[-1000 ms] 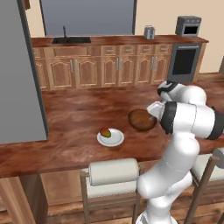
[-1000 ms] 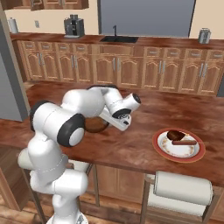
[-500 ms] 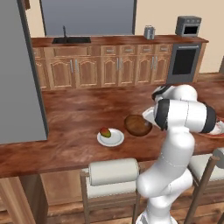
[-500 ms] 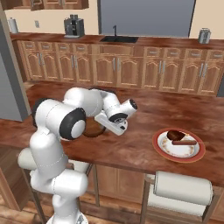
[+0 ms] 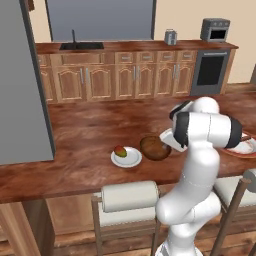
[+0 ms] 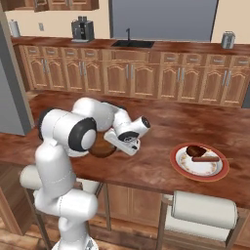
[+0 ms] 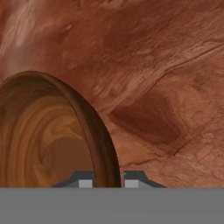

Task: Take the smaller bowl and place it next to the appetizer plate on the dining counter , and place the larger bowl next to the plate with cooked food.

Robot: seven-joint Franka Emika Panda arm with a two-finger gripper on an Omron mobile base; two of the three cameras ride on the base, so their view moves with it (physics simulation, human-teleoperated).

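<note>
Two fingers [image 7: 105, 183] pinch the rim of the smaller bowl [image 5: 155, 148] — jaws on either side of the wall in the hand view. Bowl sits low over the bench [image 5: 85, 135], just beside the appetizer plate [image 5: 126, 157], on its right; can't tell if it's touching down yet. Release looks like the next step. Plate with cooked food [image 6: 199, 161] waits well apart — larger bowl half not yet done.
</note>
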